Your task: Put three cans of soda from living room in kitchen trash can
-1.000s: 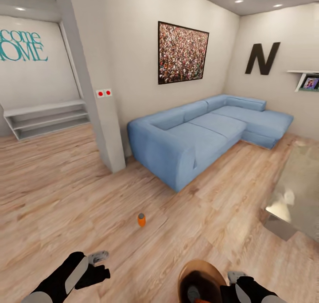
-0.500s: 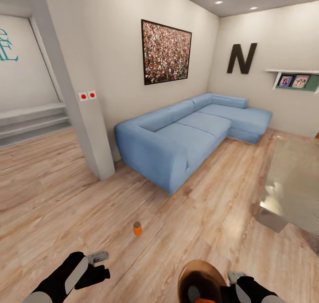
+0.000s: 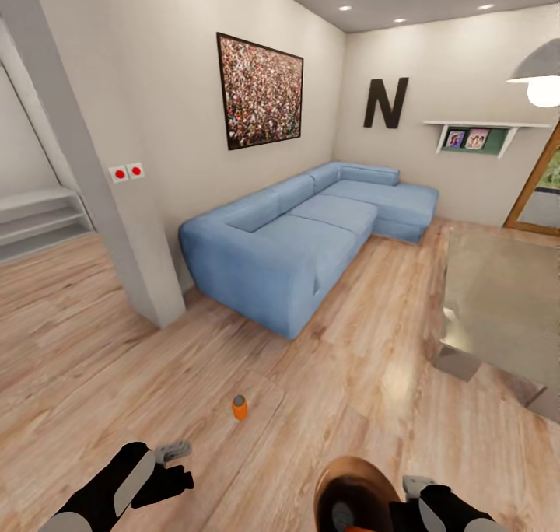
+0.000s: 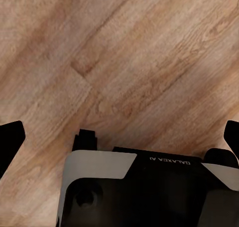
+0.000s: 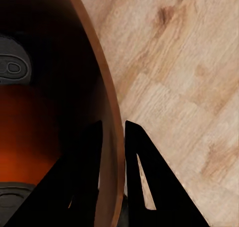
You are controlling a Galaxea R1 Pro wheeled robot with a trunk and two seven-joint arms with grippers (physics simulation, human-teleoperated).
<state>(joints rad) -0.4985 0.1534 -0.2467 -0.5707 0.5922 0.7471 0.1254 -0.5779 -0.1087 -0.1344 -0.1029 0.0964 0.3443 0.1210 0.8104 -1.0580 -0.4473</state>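
Right pincer [image 5: 113,152] is clamped on the trash can's [image 5: 110,112] rim, two cans [image 5: 12,67] inside. Left pincer [image 4: 119,137] spread apart, empty. Last soda can [image 3: 239,407] stands on the floor ahead-left; I'd roll closer, then reach straight down.

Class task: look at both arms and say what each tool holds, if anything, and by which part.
The right tool grips the trash can by its rim wall, one finger inside, one outside. The left tool is open over bare floor, holding nothing.
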